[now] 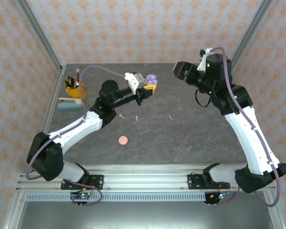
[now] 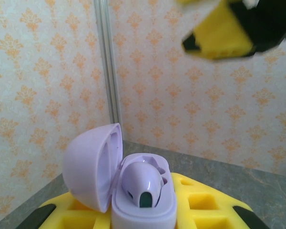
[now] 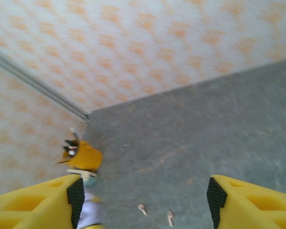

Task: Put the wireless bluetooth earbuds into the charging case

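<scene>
You're gripping the open lilac case [image 2: 143, 202] in the left claw [image 1: 150, 86] at twelve o'clock, one lilac earbud [image 2: 142, 180] sitting inside — the right claw [image 1: 182, 71] is hanging released, and three earbuds [image 1: 137, 117] are waiting on the worktop [image 1: 205, 138].

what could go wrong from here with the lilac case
1. The left gripper holds the open lilac case by its base; if it slips or tilts, the seated earbud may drop out.
2. The loose lilac earbud on the table is tiny, so the open right gripper could fumble it.
</scene>
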Action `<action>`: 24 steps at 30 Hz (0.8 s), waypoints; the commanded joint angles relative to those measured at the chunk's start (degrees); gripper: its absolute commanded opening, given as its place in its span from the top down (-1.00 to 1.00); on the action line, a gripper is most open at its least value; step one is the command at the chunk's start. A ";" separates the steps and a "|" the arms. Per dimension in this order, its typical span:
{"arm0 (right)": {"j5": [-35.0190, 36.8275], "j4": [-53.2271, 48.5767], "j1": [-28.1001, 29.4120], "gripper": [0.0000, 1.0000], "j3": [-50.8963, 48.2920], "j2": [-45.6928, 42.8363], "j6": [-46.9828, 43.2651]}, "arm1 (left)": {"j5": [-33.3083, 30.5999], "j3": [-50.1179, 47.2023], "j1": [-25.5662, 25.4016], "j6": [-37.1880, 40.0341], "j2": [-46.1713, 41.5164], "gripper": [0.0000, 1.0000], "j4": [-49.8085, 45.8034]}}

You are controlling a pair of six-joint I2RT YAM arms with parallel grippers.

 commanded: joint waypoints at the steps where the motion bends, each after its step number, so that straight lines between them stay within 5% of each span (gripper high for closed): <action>1: 2.12 -6.54 -0.63 -0.41 -6.98 5.60 1.06 | -1.48 -1.85 -0.35 -0.64 -3.80 1.00 2.02; 14: 4.83 -9.47 -0.63 -0.05 -12.93 32.21 -0.68 | -3.17 -5.74 -0.44 -1.26 -10.01 1.00 -0.57; 24: 3.77 -8.51 0.34 0.05 -10.83 38.50 -2.85 | -3.99 -7.09 -0.66 -1.86 -11.16 1.00 -0.10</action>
